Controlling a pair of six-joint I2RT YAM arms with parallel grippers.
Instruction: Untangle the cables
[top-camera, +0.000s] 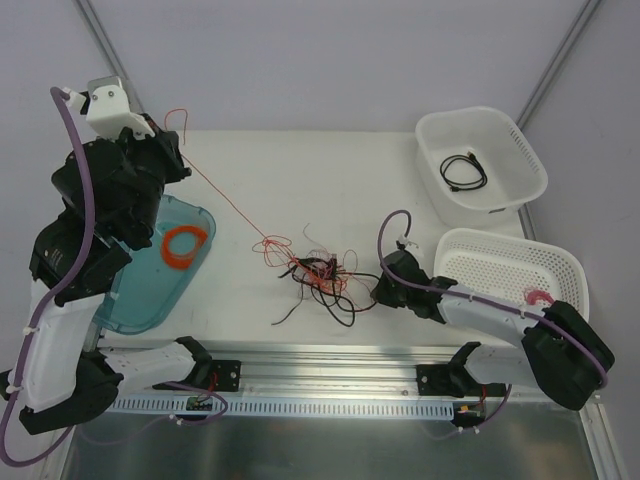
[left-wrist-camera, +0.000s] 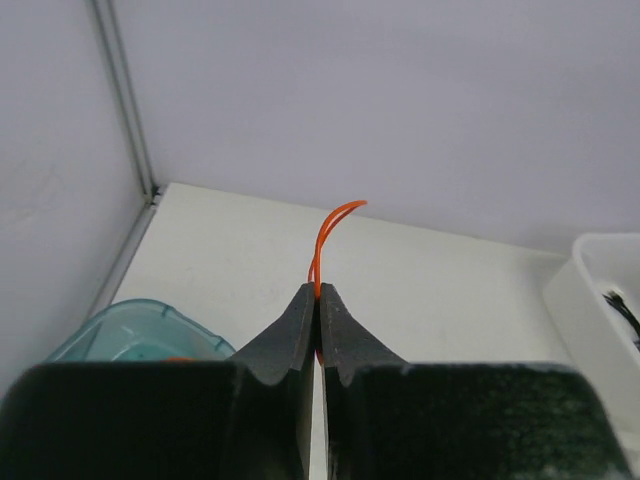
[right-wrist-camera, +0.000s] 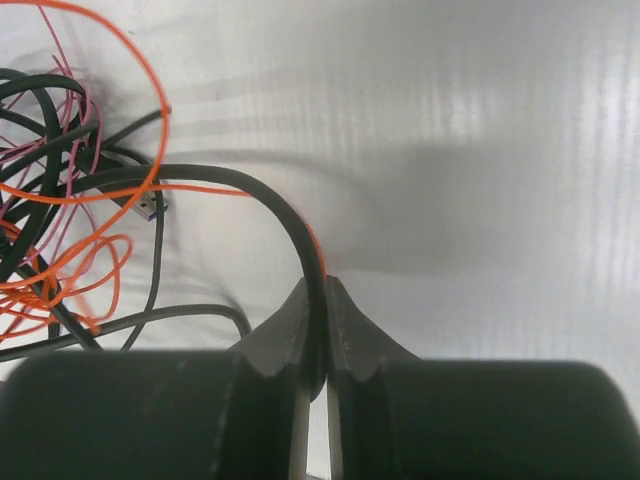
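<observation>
The cables (top-camera: 320, 272) lie as a loose tangle of thin black, orange and red wires on the white table's middle; they also show in the right wrist view (right-wrist-camera: 70, 200). My left gripper (top-camera: 172, 143) is raised at the far left, shut on an orange wire (left-wrist-camera: 330, 235) that runs taut down to the tangle. My right gripper (top-camera: 378, 290) sits low at the tangle's right edge, shut on a black cable (right-wrist-camera: 290, 225) with an orange strand beside it.
A blue tray (top-camera: 150, 290) at the left holds a wound orange ring coil (top-camera: 184, 243). A white basket (top-camera: 480, 165) at the back right holds a black cable. A second white basket (top-camera: 510, 265) with a small pink-red spool stands at the right.
</observation>
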